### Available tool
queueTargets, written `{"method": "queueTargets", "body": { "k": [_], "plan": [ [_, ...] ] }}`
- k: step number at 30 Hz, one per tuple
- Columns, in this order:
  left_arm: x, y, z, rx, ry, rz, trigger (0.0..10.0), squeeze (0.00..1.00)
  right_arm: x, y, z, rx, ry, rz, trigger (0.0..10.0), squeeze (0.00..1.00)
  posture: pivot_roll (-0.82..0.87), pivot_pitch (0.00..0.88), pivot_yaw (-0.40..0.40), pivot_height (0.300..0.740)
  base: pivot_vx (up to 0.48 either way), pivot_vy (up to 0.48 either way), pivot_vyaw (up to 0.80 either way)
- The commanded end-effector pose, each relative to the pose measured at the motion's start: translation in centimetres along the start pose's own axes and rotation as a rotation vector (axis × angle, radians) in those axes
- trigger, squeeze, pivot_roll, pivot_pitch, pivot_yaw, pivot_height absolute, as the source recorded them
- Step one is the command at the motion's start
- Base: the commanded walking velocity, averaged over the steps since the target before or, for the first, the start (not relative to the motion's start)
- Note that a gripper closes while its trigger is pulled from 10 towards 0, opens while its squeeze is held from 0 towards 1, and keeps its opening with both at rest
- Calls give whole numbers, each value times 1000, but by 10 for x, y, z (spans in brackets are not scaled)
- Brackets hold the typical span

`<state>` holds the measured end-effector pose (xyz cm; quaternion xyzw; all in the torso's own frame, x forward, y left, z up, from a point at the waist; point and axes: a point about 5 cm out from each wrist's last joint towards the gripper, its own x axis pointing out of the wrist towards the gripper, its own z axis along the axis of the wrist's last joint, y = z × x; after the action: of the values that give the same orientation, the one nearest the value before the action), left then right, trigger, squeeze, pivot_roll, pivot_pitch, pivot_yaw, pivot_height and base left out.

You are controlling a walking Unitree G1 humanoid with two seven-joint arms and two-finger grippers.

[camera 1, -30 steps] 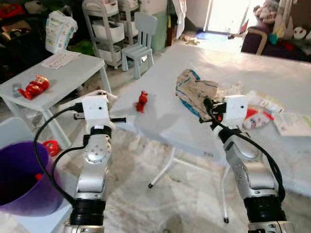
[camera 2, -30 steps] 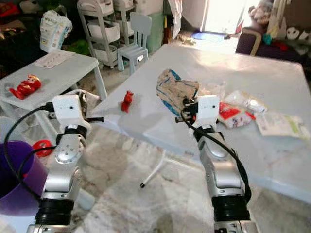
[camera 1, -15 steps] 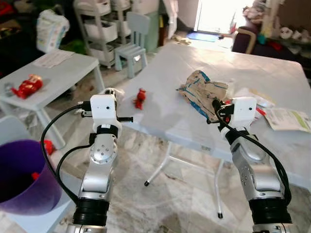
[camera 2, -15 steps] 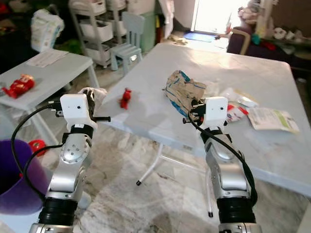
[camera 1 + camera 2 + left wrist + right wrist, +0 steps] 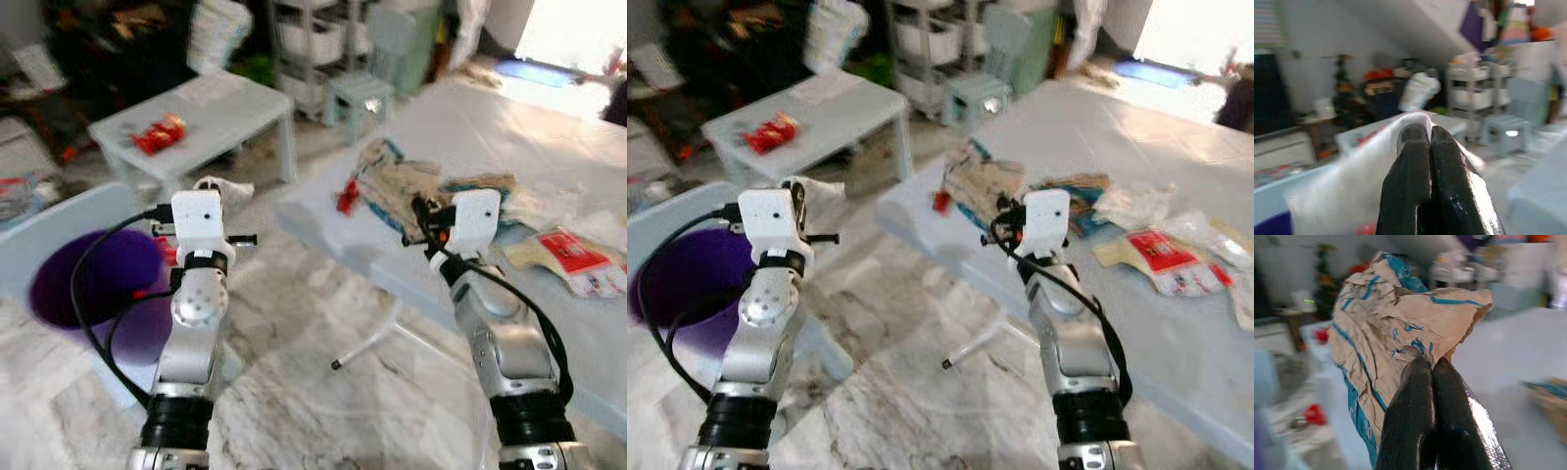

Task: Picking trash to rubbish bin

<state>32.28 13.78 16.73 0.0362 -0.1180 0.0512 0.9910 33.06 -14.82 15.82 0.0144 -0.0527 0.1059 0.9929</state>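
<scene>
Left gripper (image 5: 1431,147) pinching a white tissue (image 5: 1359,161), up beside the purple bin (image 5: 83,284). Right gripper (image 5: 1431,374) clamped on a crumpled paper bag (image 5: 1400,328) over the table (image 5: 470,127). Risk: thin grips slipping mid-turn, trash dropping short of the bin.

A large table (image 5: 549,157) fills the right half of the frame, a crumpled paper bag (image 5: 397,186) near its front-left corner, wrappers (image 5: 573,259) farther right on its top; the right gripper (image 5: 1431,369) is pinched on the bag; a small table (image 5: 211,113) stands at upper left, a packet (image 5: 157,134) on it; a bin (image 5: 93,289) sits at left centre; the left gripper (image 5: 1431,134), above the bin's right edge, is clamped on a tissue (image 5: 1352,176); a shelf trolley (image 5: 313,39) and child's chair (image 5: 377,59) stand along the top.
</scene>
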Motion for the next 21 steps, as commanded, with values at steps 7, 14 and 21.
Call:
{"method": "queueTargets", "body": {
  "k": [7, 14, 21],
  "plan": [
    [-1, -9, -1, -24, 12, -37, 0, 0, -2, -4, 0, -10, -1, -3, 0, 0, -22, 0, -11, 740, 0, 0, 770],
    [-3, -12, -2, -59, 19, -72, 0, 0, -1, -1, 1, -11, -4, 13, 0, 0, -16, 0, -19, 740, 0, 0, 769],
    [-5, -13, -3, -79, 28, -79, 0, 0, -1, 0, 1, -8, -4, 16, 0, 0, -15, 0, -21, 740, 0, 0, 767]
  ]
}}
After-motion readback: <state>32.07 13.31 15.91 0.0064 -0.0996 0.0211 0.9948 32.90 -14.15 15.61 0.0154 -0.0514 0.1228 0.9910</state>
